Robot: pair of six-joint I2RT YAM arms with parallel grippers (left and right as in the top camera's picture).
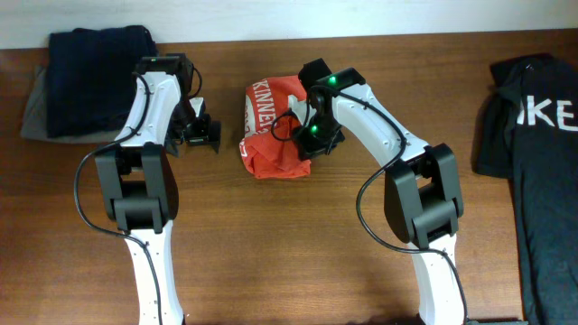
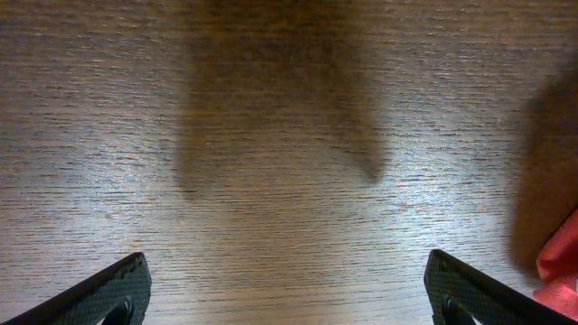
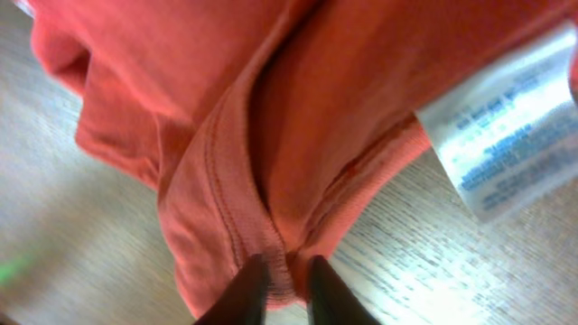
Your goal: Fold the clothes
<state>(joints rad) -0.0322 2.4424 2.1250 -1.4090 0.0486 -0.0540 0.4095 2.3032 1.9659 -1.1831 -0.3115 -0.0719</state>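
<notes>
The clothes are an orange-red T-shirt (image 1: 271,135), bunched in a heap at the table's middle with white lettering facing up. My right gripper (image 1: 310,135) sits at the heap's right side, closing on a stitched hem fold of the shirt (image 3: 271,208); the two dark fingers (image 3: 248,289) are about to pinch the seam between them. A white care label (image 3: 506,135) hangs from the cloth to the right. My left gripper (image 1: 200,134) hovers left of the heap, open, with only bare wood between its fingertips (image 2: 108,293). A corner of red shirt (image 2: 560,266) shows at the right edge there.
A folded dark navy garment (image 1: 95,77) lies on a grey one at the back left. A black shirt with white lettering (image 1: 533,135) lies at the right edge. Brown wood table (image 1: 289,262) runs along the front.
</notes>
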